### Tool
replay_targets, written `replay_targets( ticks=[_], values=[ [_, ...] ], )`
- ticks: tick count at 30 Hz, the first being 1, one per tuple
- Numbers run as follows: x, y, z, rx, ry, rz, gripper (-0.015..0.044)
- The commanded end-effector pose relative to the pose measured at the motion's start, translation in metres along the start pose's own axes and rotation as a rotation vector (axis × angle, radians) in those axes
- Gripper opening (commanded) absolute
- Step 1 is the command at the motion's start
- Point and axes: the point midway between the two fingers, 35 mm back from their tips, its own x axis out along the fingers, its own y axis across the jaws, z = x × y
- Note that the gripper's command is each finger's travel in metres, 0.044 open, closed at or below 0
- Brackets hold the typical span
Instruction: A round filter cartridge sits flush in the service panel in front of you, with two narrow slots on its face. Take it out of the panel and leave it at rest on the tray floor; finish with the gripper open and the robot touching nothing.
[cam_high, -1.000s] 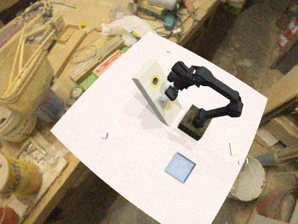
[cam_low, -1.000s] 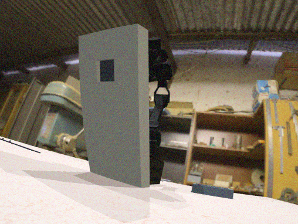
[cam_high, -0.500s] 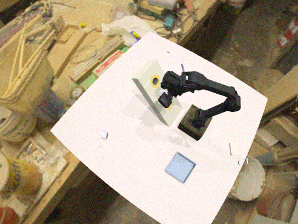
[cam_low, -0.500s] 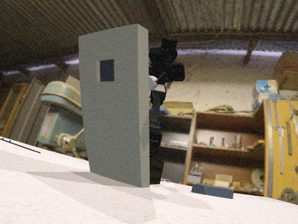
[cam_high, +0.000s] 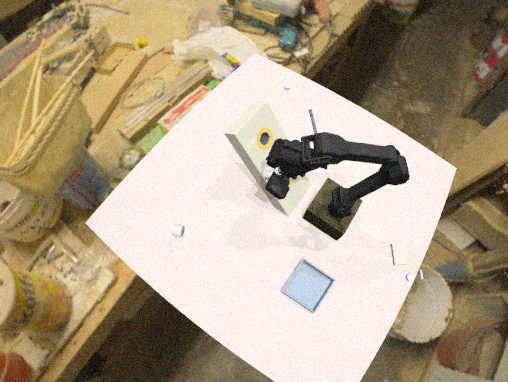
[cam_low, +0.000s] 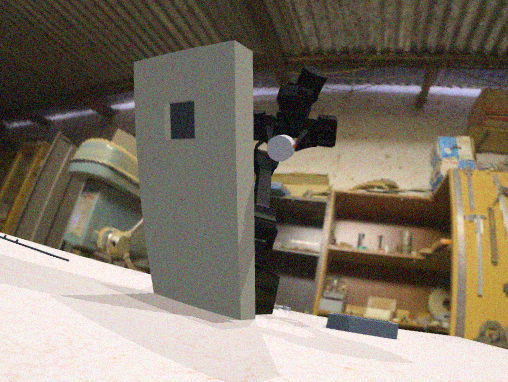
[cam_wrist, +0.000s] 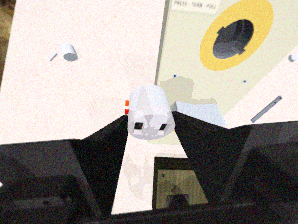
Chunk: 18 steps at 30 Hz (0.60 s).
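The white round filter cartridge (cam_wrist: 149, 111) (cam_low: 281, 147) (cam_high: 268, 173) is out of the panel and sits between my fingers, with two dark slots on its face. My gripper (cam_wrist: 150, 117) (cam_low: 295, 142) (cam_high: 274, 176) is shut on it and holds it in the air, a little back from the cream service panel (cam_wrist: 187, 50) (cam_high: 250, 125) (cam_low: 195, 175). The panel's socket (cam_wrist: 232, 39) (cam_high: 264, 138) is an open dark hole inside a yellow ring (cam_wrist: 212, 52). The blue square tray (cam_high: 307, 285) (cam_low: 362, 325) lies flat on the mat, away from the panel and in front of the arm's base (cam_high: 332, 207).
A small white cylinder (cam_high: 177, 230) (cam_wrist: 67, 51) lies on the white mat (cam_high: 210, 280) to the left. A thin dark rod (cam_high: 312, 121) (cam_wrist: 266, 109) lies near the panel. A small pale card (cam_high: 398, 254) lies at the right edge. Workshop clutter surrounds the mat.
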Motion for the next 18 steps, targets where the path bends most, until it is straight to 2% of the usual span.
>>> replay_targets(
  ticks=[1, 18],
  values=[
    [0.002, 0.019, -0.006, -0.093, 0.003, 0.055, 0.0],
    [-0.002, 0.108, -0.054, -0.569, -0.002, 0.333, 0.0]
  ],
)
